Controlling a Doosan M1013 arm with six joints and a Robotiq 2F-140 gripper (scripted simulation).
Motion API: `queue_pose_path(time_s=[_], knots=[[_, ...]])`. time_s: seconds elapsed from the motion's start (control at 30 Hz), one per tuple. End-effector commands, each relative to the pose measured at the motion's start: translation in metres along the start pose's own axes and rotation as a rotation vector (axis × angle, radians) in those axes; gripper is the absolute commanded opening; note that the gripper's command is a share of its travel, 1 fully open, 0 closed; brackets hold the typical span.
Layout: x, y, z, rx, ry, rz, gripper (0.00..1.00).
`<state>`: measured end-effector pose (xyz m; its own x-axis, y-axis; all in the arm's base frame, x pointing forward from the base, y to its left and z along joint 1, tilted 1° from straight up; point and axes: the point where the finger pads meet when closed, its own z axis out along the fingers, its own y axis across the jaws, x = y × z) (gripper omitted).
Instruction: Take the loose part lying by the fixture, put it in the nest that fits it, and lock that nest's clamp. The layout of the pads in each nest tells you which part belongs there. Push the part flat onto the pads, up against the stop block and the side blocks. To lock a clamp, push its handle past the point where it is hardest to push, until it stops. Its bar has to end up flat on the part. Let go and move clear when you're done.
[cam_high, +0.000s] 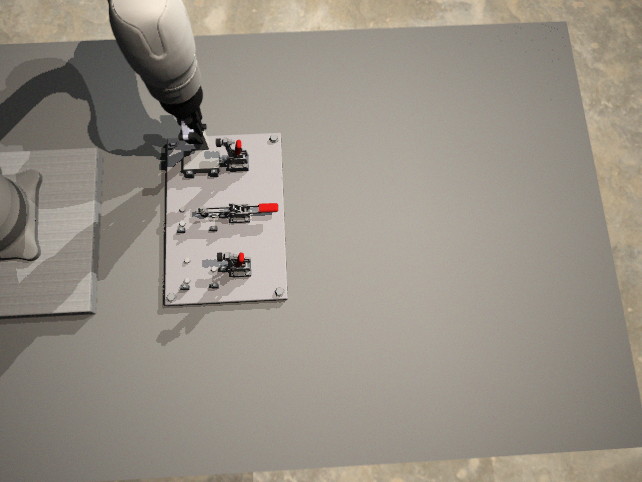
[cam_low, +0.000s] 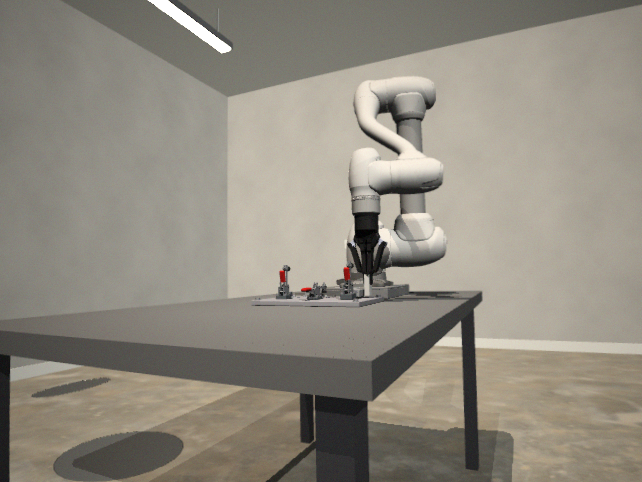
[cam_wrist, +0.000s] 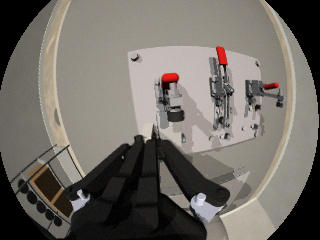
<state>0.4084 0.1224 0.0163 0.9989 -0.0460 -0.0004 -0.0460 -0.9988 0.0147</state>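
Black fingers of the gripper are pressed fully together with nothing between them, pointing straight down at the near corner of the fixture plate. In the wrist view the closed fingertips meet in a thin line just past the plate's edge. Whether the tips touch anything beneath them cannot be told.

Directly below and just ahead of the gripper lies the loose part, a flat rectangular piece in the nearest nest, bordered by small dark blocks. Just beyond it stands that nest's toggle clamp, its red handle upright and its bar raised off the part.

Farther from the gripper, the middle clamp has its red handle laid flat, its bar lowered over a nest showing only pads. Farthest away, the third clamp stands with its red handle up.

The plate rests on a grey table, and the white arm rises from a base plate behind the gripper.
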Motion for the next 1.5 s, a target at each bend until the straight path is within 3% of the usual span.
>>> queue_pose_path(time_s=[0.0,1.47], knots=[[0.0,0.0019,0.0,0.0,0.0,0.0,0.1],[0.0,0.0094,0.0,0.0,0.0,0.0,0.1]])
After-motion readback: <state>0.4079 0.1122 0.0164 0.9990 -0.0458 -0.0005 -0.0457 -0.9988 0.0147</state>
